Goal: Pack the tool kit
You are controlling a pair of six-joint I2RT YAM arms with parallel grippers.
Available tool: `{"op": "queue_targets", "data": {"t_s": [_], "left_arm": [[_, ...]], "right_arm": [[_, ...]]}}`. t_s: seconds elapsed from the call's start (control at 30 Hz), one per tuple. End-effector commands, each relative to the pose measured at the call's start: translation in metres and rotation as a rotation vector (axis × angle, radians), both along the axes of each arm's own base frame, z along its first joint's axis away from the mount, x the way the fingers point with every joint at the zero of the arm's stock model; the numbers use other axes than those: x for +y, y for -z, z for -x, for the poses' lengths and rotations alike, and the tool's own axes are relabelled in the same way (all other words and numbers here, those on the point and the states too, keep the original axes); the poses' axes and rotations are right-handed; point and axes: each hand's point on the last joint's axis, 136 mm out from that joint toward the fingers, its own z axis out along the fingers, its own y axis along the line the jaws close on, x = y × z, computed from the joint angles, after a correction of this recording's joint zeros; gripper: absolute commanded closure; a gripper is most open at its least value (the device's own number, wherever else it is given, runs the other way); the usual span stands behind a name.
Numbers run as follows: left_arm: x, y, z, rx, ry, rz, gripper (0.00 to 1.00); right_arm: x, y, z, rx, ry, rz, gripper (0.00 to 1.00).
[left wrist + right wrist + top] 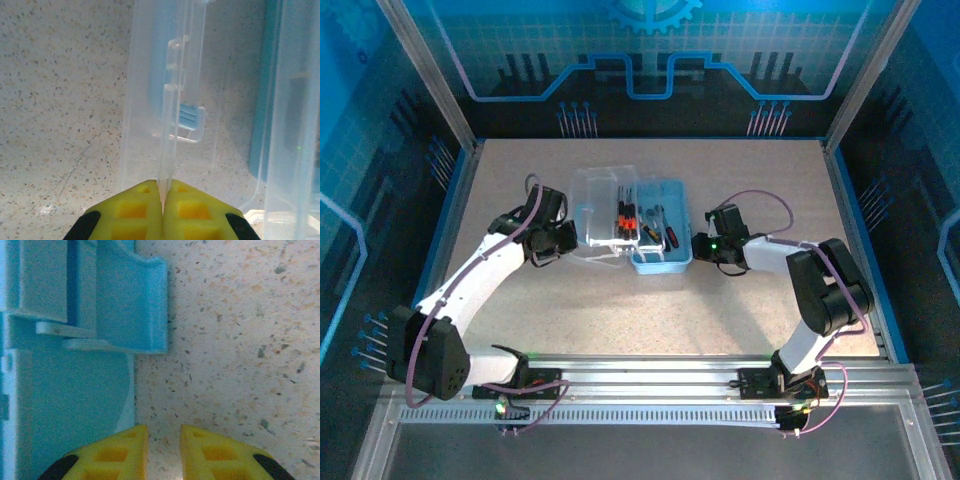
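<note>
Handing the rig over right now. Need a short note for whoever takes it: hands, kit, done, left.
Hands: left hand shut on the lid edge; right hand open, empty, over the table beside the base.
Things: kit open, lid folded out to the left, tools inside.
Done: tools look loaded.
Left: swing the lid over, latch it.

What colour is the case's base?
Light blue; the base shows best in the top external view.

Top camera high behind, looking down, wrist cameras close-up, all sharing the tool kit (pixel 660 264)
</note>
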Motion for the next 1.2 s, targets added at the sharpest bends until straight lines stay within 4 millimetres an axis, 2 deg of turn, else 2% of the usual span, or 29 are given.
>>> {"op": "queue_targets", "data": {"t_s": [0.0,0.07,0.27,0.43,0.57,1.0,1.17], "left_arm": [[-0.038,-0.048,-0.008,-0.112,0.088,0.117,1.0],[-0.049,-0.055,-0.009,-0.122,0.111,0.125,0.99],[-0.085,-0.067,-0.011,-0.128,0.191,0.142,0.89],[-0.114,-0.075,-0.012,-0.126,0.246,0.157,0.73],[-0.138,-0.08,-0.009,-0.127,0.29,0.175,0.66],[-0.19,-0.079,-0.003,-0.1,0.405,0.299,0.57],[-0.203,-0.09,0.003,-0.111,0.446,0.353,0.52]], "right_arm": [[0.044,-0.014,0.005,-0.013,-0.121,-0.119,0.76],[0.047,-0.016,0.006,-0.015,-0.128,-0.128,0.76],[0.049,-0.017,0.008,-0.011,-0.135,-0.134,0.76],[0.047,-0.021,0.007,-0.024,-0.134,-0.128,0.76],[0.047,-0.021,0.007,-0.026,-0.135,-0.128,0.76],[0.042,-0.024,0.007,-0.035,-0.108,-0.13,0.76],[0.036,-0.024,0.007,-0.04,-0.094,-0.115,0.76]]}}
